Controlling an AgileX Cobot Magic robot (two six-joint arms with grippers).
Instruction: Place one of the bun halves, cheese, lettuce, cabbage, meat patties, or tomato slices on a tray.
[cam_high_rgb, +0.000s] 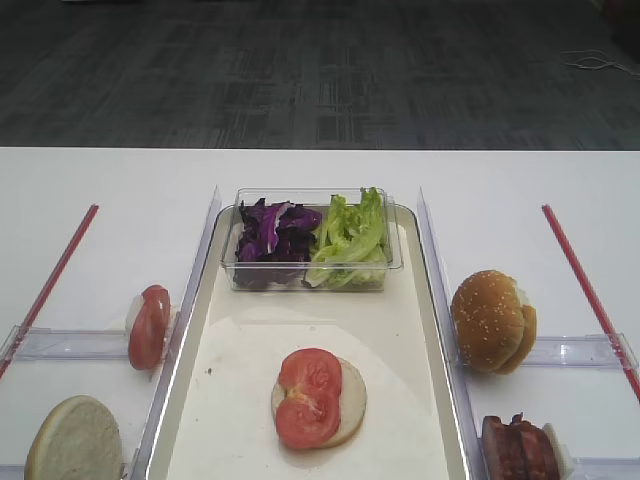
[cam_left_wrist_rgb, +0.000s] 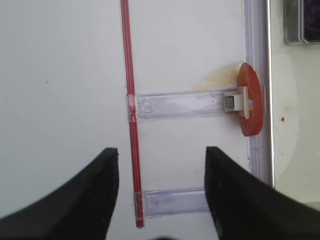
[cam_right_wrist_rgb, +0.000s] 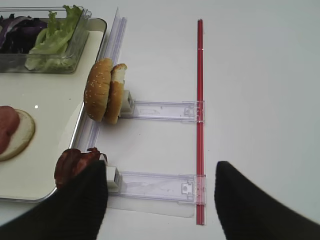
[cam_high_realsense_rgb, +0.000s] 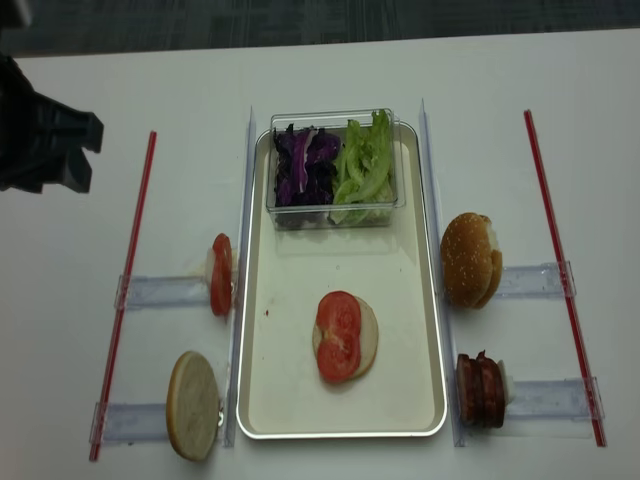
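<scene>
Left gripper (cam_left_wrist_rgb: 161, 200) gapes wide, holding nothing (bare table beneath); tomato slices (cam_left_wrist_rgb: 250, 106) stand ahead-right against the tray (cam_left_wrist_rgb: 287, 165) rim. Right gripper (cam_right_wrist_rgb: 160, 205) also wide, empty.

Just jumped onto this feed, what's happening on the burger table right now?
A burger is being built on the tray. So far a bun half lies flat there with two tomato slices on it, near the clear box holding cabbage and lettuce. Neither arm holds anything: the left claw is open over the table beside the standing tomato slice, and the right claw is open near the meat patties and seeded buns.
</scene>
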